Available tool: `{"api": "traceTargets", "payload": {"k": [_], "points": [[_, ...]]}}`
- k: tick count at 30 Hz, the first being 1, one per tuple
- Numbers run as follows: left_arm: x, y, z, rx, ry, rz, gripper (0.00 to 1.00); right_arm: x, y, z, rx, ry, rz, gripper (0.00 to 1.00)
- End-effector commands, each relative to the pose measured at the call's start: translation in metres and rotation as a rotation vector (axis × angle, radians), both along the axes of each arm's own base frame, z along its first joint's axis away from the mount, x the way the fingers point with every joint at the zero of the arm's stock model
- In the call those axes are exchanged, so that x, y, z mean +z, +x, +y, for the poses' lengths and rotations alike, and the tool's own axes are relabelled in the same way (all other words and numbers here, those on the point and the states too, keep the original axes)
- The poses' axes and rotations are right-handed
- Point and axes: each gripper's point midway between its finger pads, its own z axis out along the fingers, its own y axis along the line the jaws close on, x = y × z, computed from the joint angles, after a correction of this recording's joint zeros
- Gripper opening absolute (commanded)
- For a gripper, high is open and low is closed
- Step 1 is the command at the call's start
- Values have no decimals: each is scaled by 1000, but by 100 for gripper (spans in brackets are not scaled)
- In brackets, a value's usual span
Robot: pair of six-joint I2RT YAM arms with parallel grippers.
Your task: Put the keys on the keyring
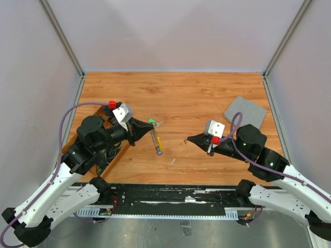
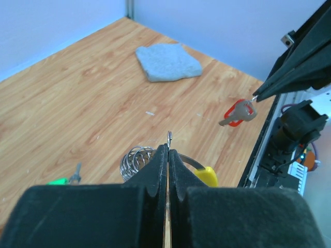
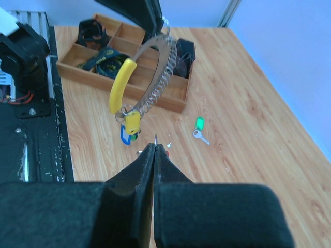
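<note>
A: Where's the keyring (image 3: 156, 82)?
B: Up in the air. L gripper (image 2: 168, 150) is pinched tight on its top.
A: And R gripper (image 3: 155, 150)?
B: Pinched on a red key (image 2: 239, 112), near the keyring. Green key (image 3: 199, 124) lies on the tabletop (image 1: 196, 98), close by the keyring.
A: Hard to hold?
B: Prob. Keys look tiny, light & slippy; the keyring looks stiff. Grab the plastic head, keep the hole free.

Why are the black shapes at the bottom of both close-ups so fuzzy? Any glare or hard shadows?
Left wrist view: the left pincer, too near the lens, blurs; the grey cloth and red key are sharp. Right wrist view: the right pincer blurs; the keyring and green key are crisp. Top view: even light, soft shadows, no harsh glare.
</note>
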Motion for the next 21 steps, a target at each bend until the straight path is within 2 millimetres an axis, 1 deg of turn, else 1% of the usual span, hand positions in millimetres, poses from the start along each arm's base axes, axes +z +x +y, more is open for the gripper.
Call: {"api": "traceTargets", "payload": {"k": [1,5,10,13,17,21], "points": [[42,-17,-17,-117,-61,-132,1,20,-18,-19,12,-17,65,1],[49,-30,-34,-161,-65,-189,0,35,-36,-19,86,-15,102,1],[58,-40,-50,-175,-23,-294,1,45,-44,-25,107,-18,105,1],[66,-41,-55,-168,12,-356,0,48,-46,-28,114,-31,88,1],[71,-40,-59,-148,52,-422,1,51,-51,-33,142,-72,57,1],[75,-34,-57,-101,84,-497,1,54,-52,-36,152,-91,19,1]]}}
